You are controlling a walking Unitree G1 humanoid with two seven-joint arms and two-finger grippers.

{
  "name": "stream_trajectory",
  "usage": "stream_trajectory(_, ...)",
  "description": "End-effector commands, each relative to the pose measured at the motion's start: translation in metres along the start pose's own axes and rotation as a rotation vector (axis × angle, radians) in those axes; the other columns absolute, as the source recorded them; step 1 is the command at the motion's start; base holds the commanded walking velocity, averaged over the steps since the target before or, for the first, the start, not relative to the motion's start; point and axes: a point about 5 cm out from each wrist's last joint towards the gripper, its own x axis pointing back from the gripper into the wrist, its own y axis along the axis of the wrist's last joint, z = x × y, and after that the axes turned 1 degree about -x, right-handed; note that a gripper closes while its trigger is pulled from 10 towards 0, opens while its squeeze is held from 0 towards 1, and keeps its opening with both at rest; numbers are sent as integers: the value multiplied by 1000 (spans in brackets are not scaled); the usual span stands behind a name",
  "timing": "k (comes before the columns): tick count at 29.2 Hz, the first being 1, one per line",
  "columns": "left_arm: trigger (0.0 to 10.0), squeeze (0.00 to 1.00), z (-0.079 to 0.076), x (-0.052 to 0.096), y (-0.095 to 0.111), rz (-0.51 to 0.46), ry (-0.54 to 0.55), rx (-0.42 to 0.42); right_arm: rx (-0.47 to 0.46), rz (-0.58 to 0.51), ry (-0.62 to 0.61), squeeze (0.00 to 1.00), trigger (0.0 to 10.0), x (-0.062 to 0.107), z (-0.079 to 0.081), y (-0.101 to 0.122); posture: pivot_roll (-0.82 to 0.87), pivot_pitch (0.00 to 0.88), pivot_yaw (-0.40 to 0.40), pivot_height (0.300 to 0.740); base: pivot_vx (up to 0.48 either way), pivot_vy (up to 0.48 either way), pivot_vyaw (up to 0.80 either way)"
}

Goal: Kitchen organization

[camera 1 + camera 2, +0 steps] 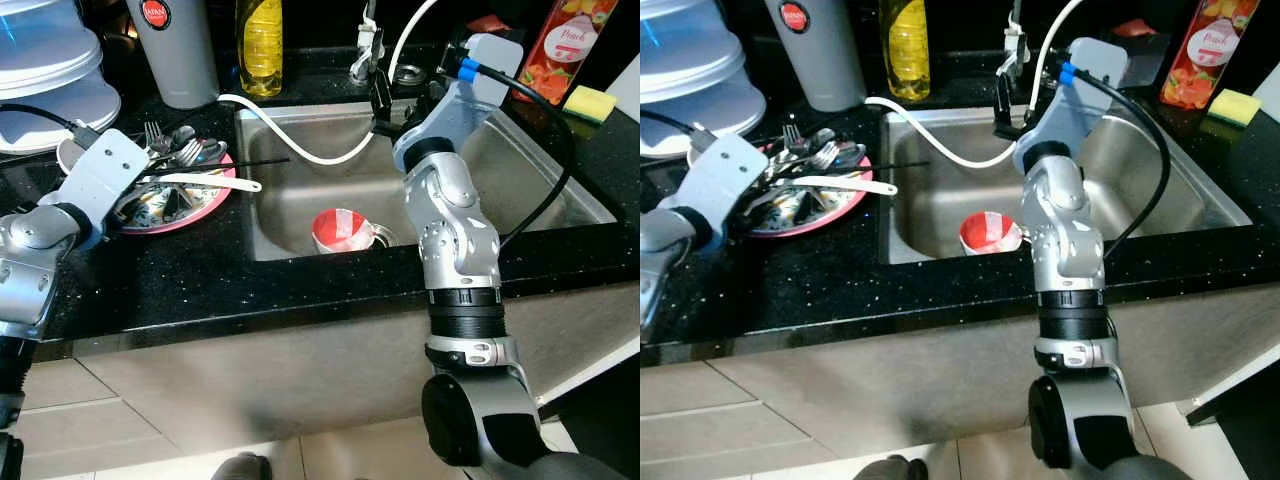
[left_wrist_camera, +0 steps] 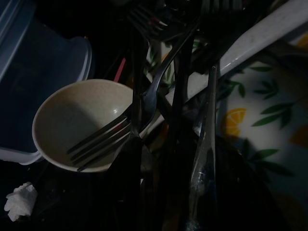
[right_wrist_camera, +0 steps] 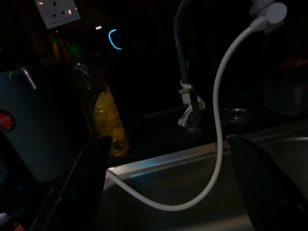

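Note:
A pink-rimmed plate (image 1: pixel 205 207) with a lemon pattern (image 2: pixel 260 120) sits on the black counter left of the sink, heaped with forks (image 1: pixel 180 150) and a white spoon (image 1: pixel 212 181). Beside it stands a small cream bowl (image 2: pixel 82 115) with a fork's (image 2: pixel 108 134) tines resting in it. My left gripper (image 1: pixel 116 192) hovers low over this cutlery pile. In the steel sink (image 1: pixel 530 170) lies a red and white cup (image 1: pixel 340 230). My right gripper (image 3: pixel 169 139) is open and holds nothing, above the sink's back near the faucet (image 3: pixel 185 72) and the white hose (image 1: pixel 300 152).
Along the back stand a grey canister (image 1: pixel 185 50), a yellow oil bottle (image 1: pixel 259 45), a peach juice carton (image 1: pixel 570 45) and a yellow sponge (image 1: pixel 590 102). Stacked plastic containers (image 1: pixel 45 70) fill the far left. A crumpled tissue (image 2: pixel 19 202) lies near the bowl.

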Motion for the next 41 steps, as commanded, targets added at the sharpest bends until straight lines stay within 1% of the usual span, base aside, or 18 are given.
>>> stream_trajectory(1,9451,0,-11,-6,-24,109,-41,-4,-7,-3,12,0,10000,1,2,2,162,0,15,740,0,0,0)
stream_trajectory(2,5216,0,-15,-9,-24,108,-52,19,-6,-4,12,0,10000,1,1,2,146,0,7,740,0,0,0)
stream_trajectory(3,2000,0,-19,-13,-25,107,-66,43,-6,-4,12,0,10000,1,1,2,146,0,7,740,0,0,0)
stream_trajectory(4,0,0,-22,-15,-25,106,-74,59,-6,-5,13,0,10000,1,1,2,146,0,7,740,0,0,0)
stream_trajectory(5,0,0,-22,-15,-25,106,-74,59,-6,-5,13,0,10000,1,1,2,146,0,7,740,0,0,0)
stream_trajectory(6,0,0,-28,-20,-24,92,-97,127,-4,-6,10,0,10000,1,1,3,137,0,9,740,0,0,0)
stream_trajectory(8,0,0,-32,-22,-23,75,-109,178,-2,-7,8,0,10000,2,0,4,129,0,11,740,0,0,0)
stream_trajectory(15,0,0,-31,-23,-13,-6,-129,344,2,-4,1,0,10000,2,-2,4,130,0,10,740,0,0,0)
stream_trajectory(19,0,0,-28,-21,-7,-40,-108,354,2,-2,2,0,10000,3,-1,3,132,0,7,740,0,0,0)
stream_trajectory(21,0,0,-23,-19,10,-144,-92,342,1,0,3,0,10000,2,-1,3,133,0,6,740,0,0,0)
stream_trajectory(22,0,0,-23,-19,10,-144,-92,342,1,0,3,0,10000,2,-1,3,133,0,6,740,0,0,0)
stream_trajectory(24,0,0,-18,-14,32,-268,-78,330,1,1,4,0,10000,2,-1,3,134,0,6,740,0,0,0)
stream_trajectory(25,0,0,-18,-14,32,-268,-78,330,1,1,4,0,10000,2,-1,3,134,0,6,740,0,0,0)
stream_trajectory(26,745,0,-14,-10,43,-323,-54,325,2,4,4,0,10000,2,-1,2,134,0,5,740,0,0,0)
stream_trajectory(27,10000,0,-6,-3,67,-420,-23,309,1,8,4,0,10000,3,-1,1,135,0,6,740,0,0,0)
stream_trajectory(33,10000,0,-2,1,92,-483,-35,282,0,11,2,0,10000,3,0,0,133,0,10,740,0,0,0)
stream_trajectory(39,10000,0,-8,-14,109,-479,-93,272,1,12,0,0,10000,3,-1,0,127,9,16,740,0,0,0)
stream_trajectory(41,10000,0,-22,-30,116,-448,-181,296,6,14,-2,0,10000,4,-1,0,113,24,28,740,0,0,0)
